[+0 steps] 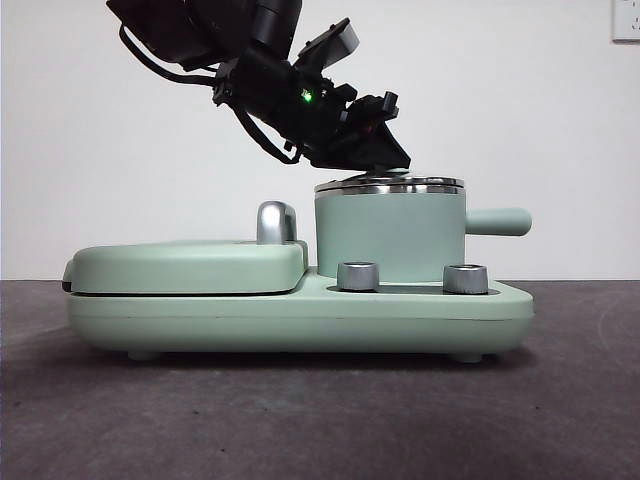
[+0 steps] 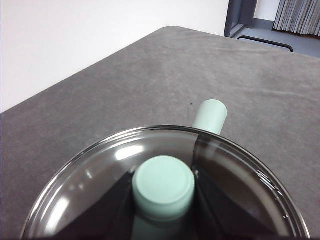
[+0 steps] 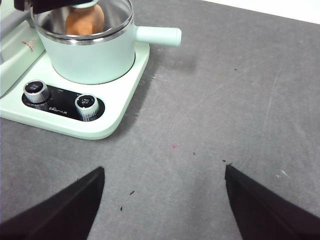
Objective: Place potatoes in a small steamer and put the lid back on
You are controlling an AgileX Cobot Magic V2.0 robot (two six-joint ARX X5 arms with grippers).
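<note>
— Since the potato (image 3: 85, 19) is already seen inside the steamer (image 1: 390, 238), what is left?

— Little, it is judged. The lid (image 2: 165, 200) is seated on the steel rim, yet its knob (image 2: 163, 187) is clamped between the left gripper's (image 2: 163, 200) jaws — release is not yet done. The right gripper (image 3: 162, 202) is held wide apart over bare table (image 3: 225, 110).

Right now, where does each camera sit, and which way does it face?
Front: low at table height, level on the pot; the left pincer comes from above.
Left wrist: looking slantwise across the lid, its jaws shut on the knob.
Right wrist: above bare table, jaws open, holding nothing.
Shared: the pot's handle; the right wrist view alone shows the potato.
</note>
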